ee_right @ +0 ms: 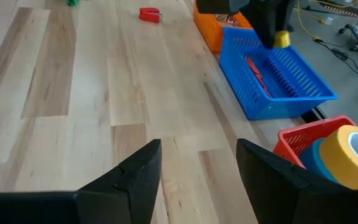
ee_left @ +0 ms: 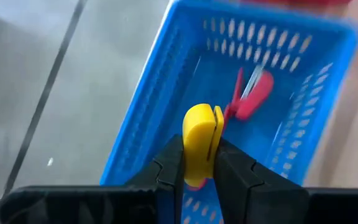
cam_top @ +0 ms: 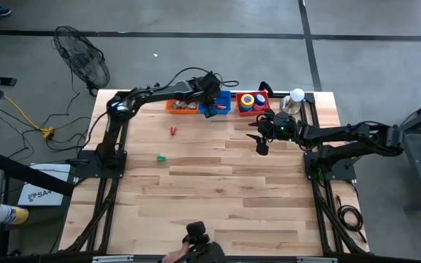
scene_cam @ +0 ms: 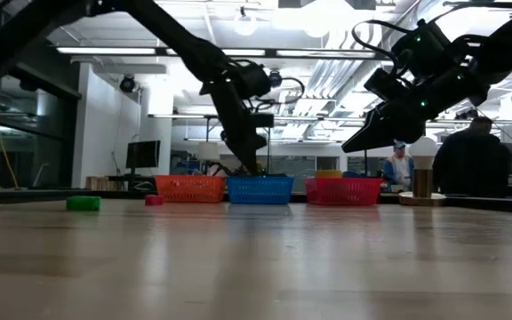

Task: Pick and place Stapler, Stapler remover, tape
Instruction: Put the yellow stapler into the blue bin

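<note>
Left end effector (ee_left: 199,171): clamping yellow plastic claw-type staple remover (ee_left: 201,144), hovering over blue slotted plastic basket (ee_left: 166,68), upper centre of high view.
Handling: likely light, rigid, slick; holding across flat sides.
Right end effector (ee_right: 197,165): waiting open, empty, right of centre.

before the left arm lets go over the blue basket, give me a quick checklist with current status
1. Left pincer shut on the yellow staple remover: ok.
2. Remover held over the blue basket, not the floor beside it: ok in the left wrist view, though it sits near the basket's outer wall.
3. Basket has room: ok, only a red staple remover lies inside.
4. Right pincer clear of the drop: ok, it hangs open over bare table, away from the basket.
5. Height above the basket floor: cannot tell.
6. Items left on the table: not ok, a red piece and a green piece remain.
</note>
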